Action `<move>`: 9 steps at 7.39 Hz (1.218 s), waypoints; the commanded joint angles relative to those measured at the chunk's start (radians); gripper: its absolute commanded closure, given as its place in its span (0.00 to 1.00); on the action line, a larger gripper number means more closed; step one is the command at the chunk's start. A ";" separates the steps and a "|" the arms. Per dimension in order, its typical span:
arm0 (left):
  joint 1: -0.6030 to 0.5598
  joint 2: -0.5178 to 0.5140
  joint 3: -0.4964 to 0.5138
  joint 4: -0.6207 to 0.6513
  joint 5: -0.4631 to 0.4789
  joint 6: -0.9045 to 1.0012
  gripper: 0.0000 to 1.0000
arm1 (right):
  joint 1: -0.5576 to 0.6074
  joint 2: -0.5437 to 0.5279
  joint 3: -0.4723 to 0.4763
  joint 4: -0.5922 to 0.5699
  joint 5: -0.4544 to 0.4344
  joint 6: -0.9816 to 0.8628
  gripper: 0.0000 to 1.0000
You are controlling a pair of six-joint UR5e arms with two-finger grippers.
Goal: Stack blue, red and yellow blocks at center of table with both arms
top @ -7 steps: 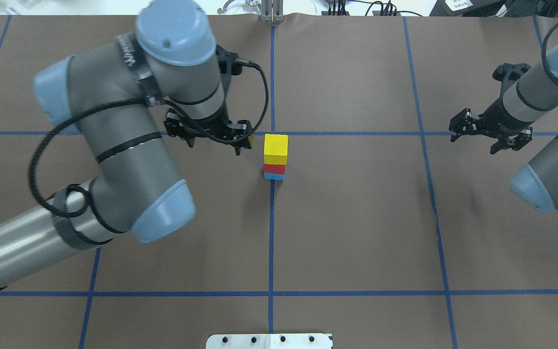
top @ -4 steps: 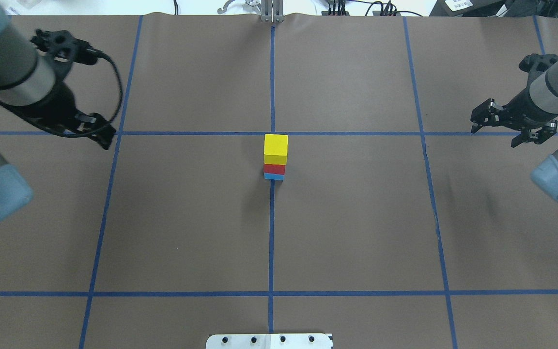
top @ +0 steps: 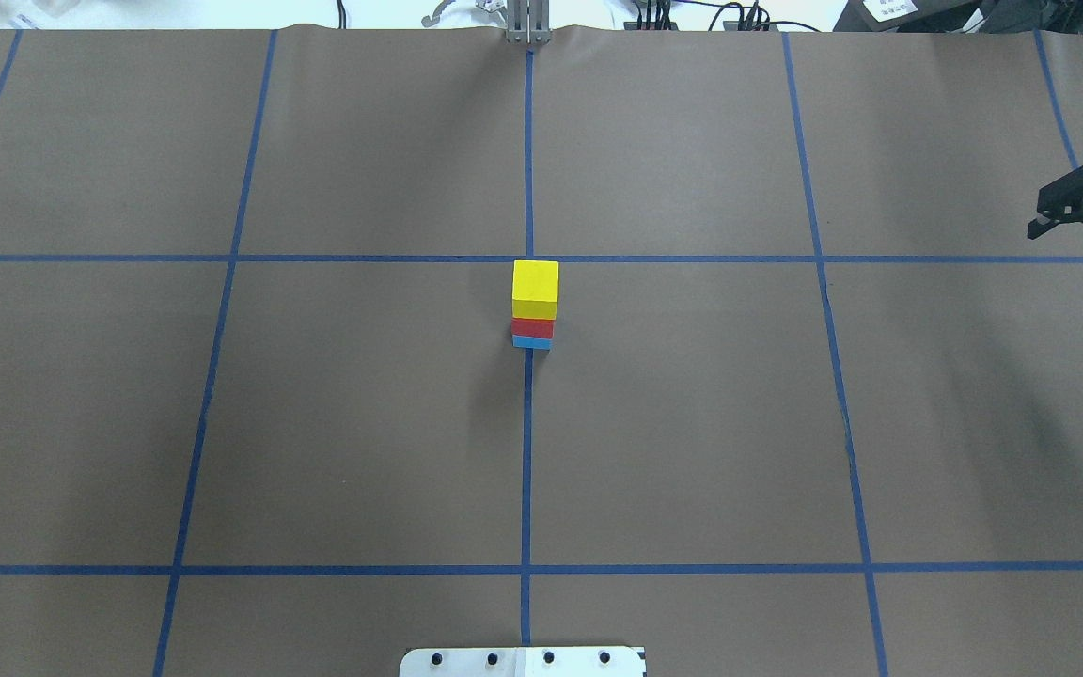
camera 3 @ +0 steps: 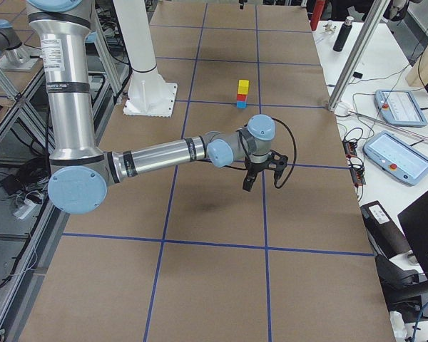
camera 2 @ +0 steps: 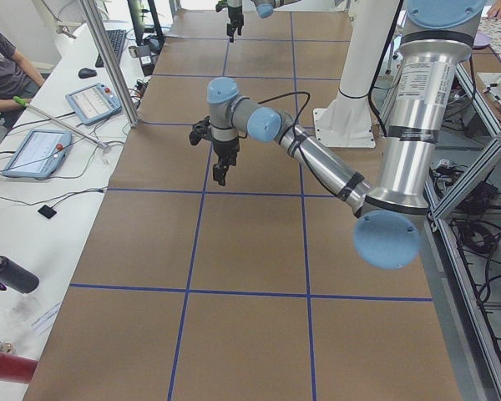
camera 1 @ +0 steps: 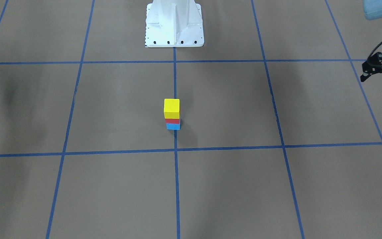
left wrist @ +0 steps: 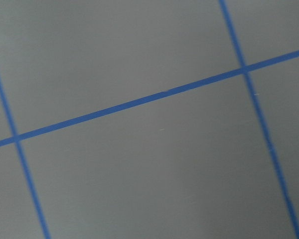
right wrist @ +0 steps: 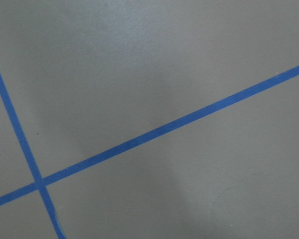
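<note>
— Yellow block (top: 536,287) on red block (top: 533,328), blue block (top: 532,342) beneath, on the centre tape line (top: 526,451). Finished?
— I reckon so. My left gripper (camera 1: 377,82) and right gripper (top: 1075,240) gape empty, far either side of it. Parking next.

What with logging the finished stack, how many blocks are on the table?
3, stacked at the table centre: the yellow block on top, the red block in the middle, the blue block at the bottom. No others show.
</note>
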 commanded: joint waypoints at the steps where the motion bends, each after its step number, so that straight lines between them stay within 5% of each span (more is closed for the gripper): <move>1: -0.115 -0.002 0.132 -0.006 -0.015 0.133 0.00 | 0.113 -0.056 -0.017 -0.009 0.021 -0.208 0.00; 4: -0.204 -0.003 0.255 -0.006 -0.020 0.180 0.00 | 0.179 -0.065 -0.011 -0.168 0.022 -0.454 0.00; 6: -0.204 0.004 0.256 -0.008 -0.095 0.094 0.00 | 0.193 -0.074 0.008 -0.174 0.022 -0.456 0.00; 9: -0.204 0.006 0.252 -0.016 -0.086 0.103 0.00 | 0.210 -0.071 0.011 -0.192 0.021 -0.557 0.00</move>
